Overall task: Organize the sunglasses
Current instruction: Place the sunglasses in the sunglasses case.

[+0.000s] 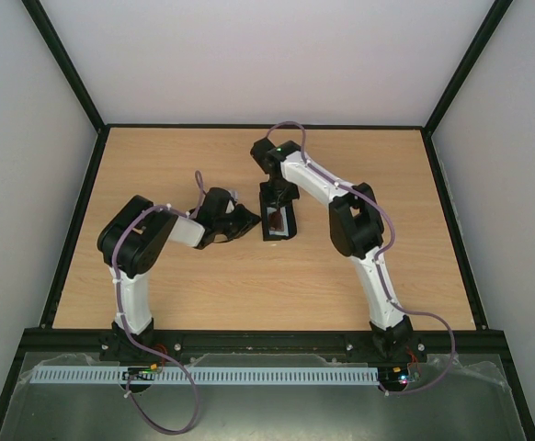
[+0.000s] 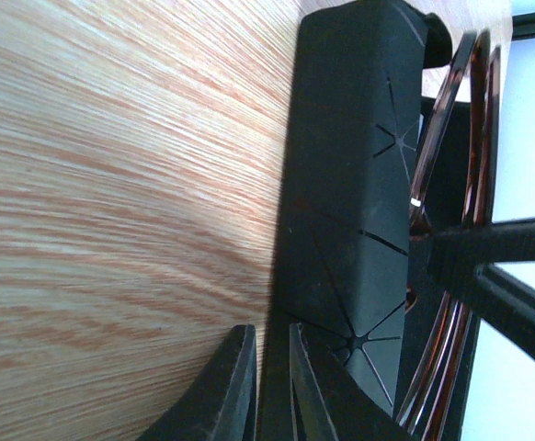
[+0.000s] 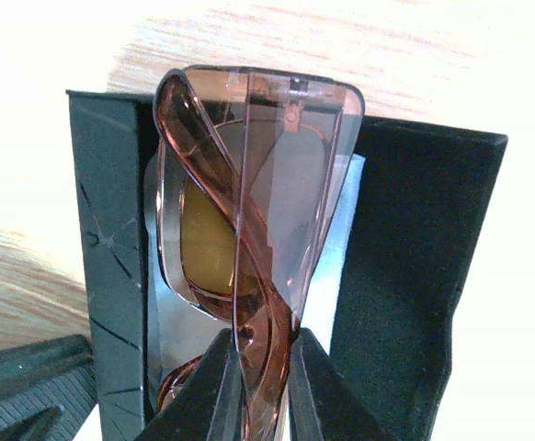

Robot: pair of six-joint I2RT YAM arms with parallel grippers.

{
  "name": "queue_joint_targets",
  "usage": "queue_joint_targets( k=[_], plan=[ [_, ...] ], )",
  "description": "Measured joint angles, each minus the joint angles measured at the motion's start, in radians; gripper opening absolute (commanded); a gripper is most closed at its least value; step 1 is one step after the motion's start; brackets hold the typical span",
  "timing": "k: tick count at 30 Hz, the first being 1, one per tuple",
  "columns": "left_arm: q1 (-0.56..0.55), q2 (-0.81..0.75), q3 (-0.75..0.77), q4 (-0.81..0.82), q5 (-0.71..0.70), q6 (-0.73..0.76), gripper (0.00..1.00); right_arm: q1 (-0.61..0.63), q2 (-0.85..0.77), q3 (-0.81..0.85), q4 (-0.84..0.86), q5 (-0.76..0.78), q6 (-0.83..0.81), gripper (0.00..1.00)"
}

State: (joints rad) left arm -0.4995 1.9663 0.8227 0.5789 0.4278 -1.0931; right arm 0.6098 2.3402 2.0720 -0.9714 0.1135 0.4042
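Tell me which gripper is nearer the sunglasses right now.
Right. The right gripper is clamped on the sunglasses, which sit in the open black case. The left gripper is beside them, pinching the case's side wall, not touching the glasses.

Light wood table (image 1: 249, 285), white walls (image 1: 277, 55), black frame (image 1: 66, 64)

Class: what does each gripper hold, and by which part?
The right gripper pinches the folded sunglasses at one end of the frame; the left gripper grips an edge of the black case.
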Motion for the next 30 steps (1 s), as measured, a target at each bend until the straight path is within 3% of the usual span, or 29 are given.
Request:
queue_joint_targets(
  k=[5, 30],
  plan=[
    [0.0, 0.003, 0.0, 0.006, 0.006, 0.0, 0.13, 0.0, 0.039, 0.065, -0.03, 0.009, 0.0, 0.02],
    [-0.001, 0.013, 0.014, 0.002, 0.017, -0.006, 0.13, 0.046, 0.041, 0.051, -0.081, 0.113, -0.023, 0.05]
  ],
)
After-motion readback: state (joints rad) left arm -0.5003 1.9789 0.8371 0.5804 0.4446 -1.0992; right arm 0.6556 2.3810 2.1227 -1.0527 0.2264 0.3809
